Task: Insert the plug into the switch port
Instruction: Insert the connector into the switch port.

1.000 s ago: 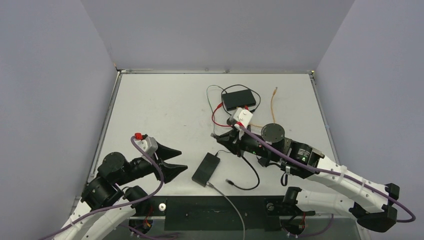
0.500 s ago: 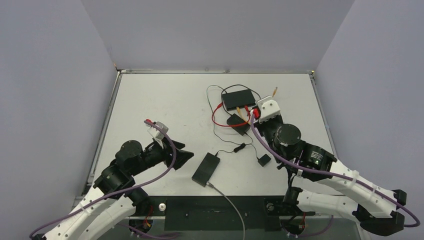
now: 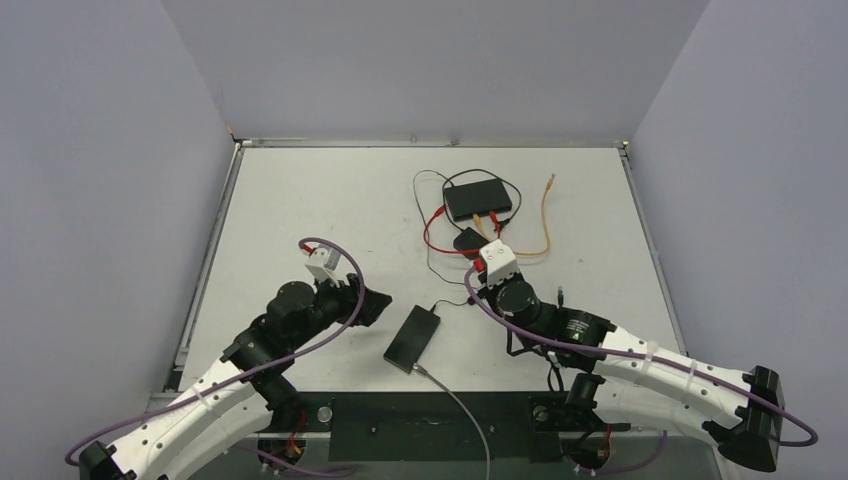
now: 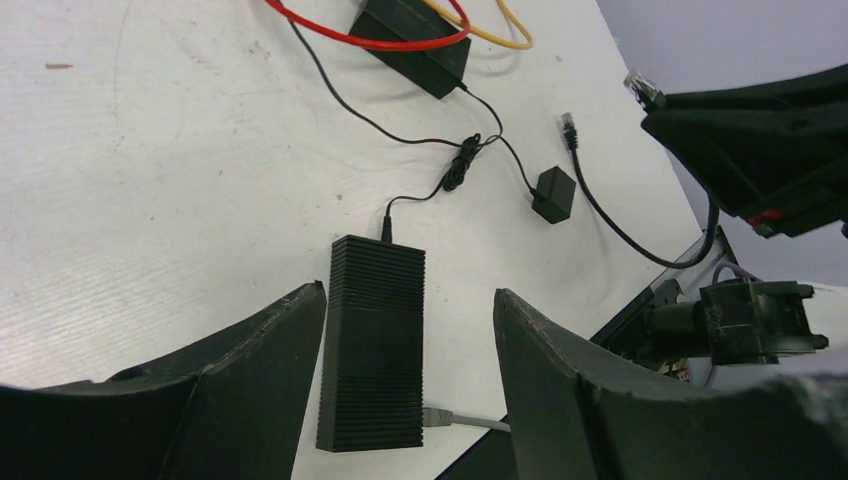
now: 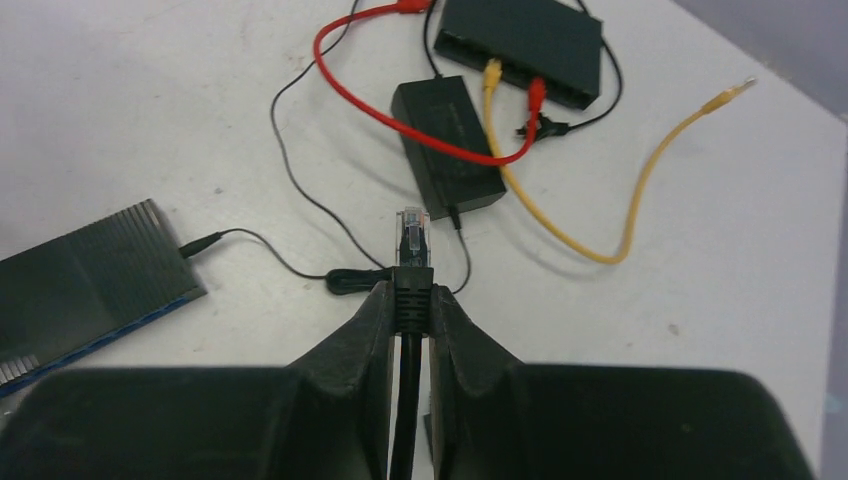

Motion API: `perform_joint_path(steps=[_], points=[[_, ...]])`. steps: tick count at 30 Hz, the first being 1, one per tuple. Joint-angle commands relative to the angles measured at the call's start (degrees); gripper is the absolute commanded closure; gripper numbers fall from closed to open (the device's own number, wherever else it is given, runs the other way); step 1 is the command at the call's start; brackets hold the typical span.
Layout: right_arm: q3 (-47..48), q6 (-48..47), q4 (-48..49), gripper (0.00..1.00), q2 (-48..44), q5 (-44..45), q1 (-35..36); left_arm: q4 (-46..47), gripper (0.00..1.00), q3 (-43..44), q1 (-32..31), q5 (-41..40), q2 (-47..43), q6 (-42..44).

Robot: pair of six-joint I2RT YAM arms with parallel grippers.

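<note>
Pinching the plug (image 5: 413, 238) by its black boot, the right gripper (image 5: 411, 300) aims it at twelve o'clock. The left gripper (image 4: 408, 295) hangs spread over a ribbed black box (image 4: 372, 340) at the plug's nine o'clock.

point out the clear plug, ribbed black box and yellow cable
clear plug (image 5: 411, 231): right wrist view, its transparent tip
ribbed black box (image 4: 372, 340): left wrist view, top face middle
yellow cable (image 5: 598, 259): right wrist view, bottom of loop

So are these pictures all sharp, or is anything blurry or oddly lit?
Top external view: even, soft light, only faint shadows on the table, all sharp. Left wrist view: its own fingers loom dark and slightly soft. Right wrist view: the plug is crisp.
</note>
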Motion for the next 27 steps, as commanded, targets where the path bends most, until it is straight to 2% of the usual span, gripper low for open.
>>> perform_joint_path(steps=[1,6,13,16,20,27], points=[[-1.5,12.9,2.8,1.0,0.8,-11.2,0.0,6.5,0.4,-1.4,0.4,-2.6,2.7,-4.1],[-3.4,18.7,3.1,1.0,2.3,-16.4,2.3,8.1,0.4,-3.0,0.6,-1.2,6.0,-4.8],[-6.0,24.3,5.2,1.0,6.6,-15.9,8.7,9.1,0.4,-5.2,1.0,-0.1,8.2,-5.1],[-7.4,26.6,6.7,1.0,8.5,-15.6,10.7,12.3,0.4,-6.8,1.3,1.8,9.0,-6.1],[-10.5,29.7,10.9,1.0,10.1,-14.7,12.6,13.7,0.4,-8.1,1.7,4.3,10.4,-6.0],[-16.6,30.0,22.1,1.0,10.9,-10.5,16.8,13.9,0.4,-9.2,3.0,9.0,13.6,-5.7]])
